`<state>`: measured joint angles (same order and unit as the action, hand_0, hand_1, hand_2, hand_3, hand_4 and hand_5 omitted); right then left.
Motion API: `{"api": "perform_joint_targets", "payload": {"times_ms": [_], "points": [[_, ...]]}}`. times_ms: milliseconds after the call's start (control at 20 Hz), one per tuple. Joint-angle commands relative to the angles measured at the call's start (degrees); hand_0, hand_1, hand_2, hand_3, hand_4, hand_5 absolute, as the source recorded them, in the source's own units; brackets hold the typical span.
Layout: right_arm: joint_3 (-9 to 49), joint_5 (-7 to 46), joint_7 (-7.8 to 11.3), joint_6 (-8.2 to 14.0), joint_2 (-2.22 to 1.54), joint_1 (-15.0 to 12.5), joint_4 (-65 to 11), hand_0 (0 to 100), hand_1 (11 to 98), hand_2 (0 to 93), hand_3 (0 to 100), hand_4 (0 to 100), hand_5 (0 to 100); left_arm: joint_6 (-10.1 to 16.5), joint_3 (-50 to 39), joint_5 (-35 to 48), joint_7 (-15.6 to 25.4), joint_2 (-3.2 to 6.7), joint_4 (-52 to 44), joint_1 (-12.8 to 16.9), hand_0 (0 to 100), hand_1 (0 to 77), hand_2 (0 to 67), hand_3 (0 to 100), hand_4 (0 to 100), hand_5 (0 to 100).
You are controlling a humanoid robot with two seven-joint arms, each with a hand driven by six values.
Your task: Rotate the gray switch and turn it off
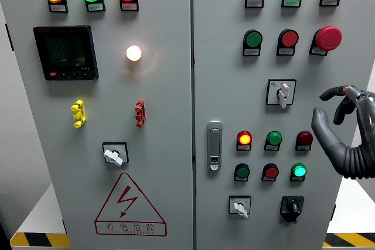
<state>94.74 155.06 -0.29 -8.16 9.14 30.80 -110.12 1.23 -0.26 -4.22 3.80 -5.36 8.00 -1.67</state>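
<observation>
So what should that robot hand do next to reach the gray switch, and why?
Probably move the right hand left and a little up toward the gray rotary switch on its square plate. The hand hangs open beside the gray cabinet panel, fingers spread, touching nothing, and the switch handle points straight down, apparently not yet turned.

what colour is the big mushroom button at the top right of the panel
Red. The mushroom button shows clearly in the head view, above the robot hand.
</observation>
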Motion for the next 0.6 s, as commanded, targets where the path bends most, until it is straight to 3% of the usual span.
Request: {"api": "perform_joint_targets", "payload": {"times_ms": [0,50,250,500,550], "points": [[0.3,0.0,2.48,0.0,0.0,-1.6,-2.2,61,34.5,33.2,44,30,55,0.0,0.0,0.0,0.1,0.0,0.0,0.0,0,0.0,13.1,18,10,12],[0.3,-0.1,3.45,-0.1,-0.09,-2.2,-3.0,60,35.8,30.2,38,25,49,0.0,0.0,0.0,0.0,0.0,0.0,0.0,0,0.0,13.1,18,10,12],[0.4,0.0,4.24,0.0,-0.09,-4.3,-6.0,57,38.7,23.6,29,16,36,0.0,0.0,0.0,0.0,0.0,0.0,0.0,0,0.0,13.1,18,10,12],[-0.2,0.0,4.25,0.2,-0.09,-6.0,-9.1,56,40.4,19.2,25,12,30,0.0,0.0,0.0,0.0,0.0,0.0,0.0,0,0.0,13.1,18,10,12],[-0.4,0.1,4.25,1.6,-0.09,-6.0,-9.1,56,40.6,18.5,25,12,30,0.0,0.0,0.0,0.1,0.0,0.0,0.0,0,0.0,13.1,18,10,12]]}}
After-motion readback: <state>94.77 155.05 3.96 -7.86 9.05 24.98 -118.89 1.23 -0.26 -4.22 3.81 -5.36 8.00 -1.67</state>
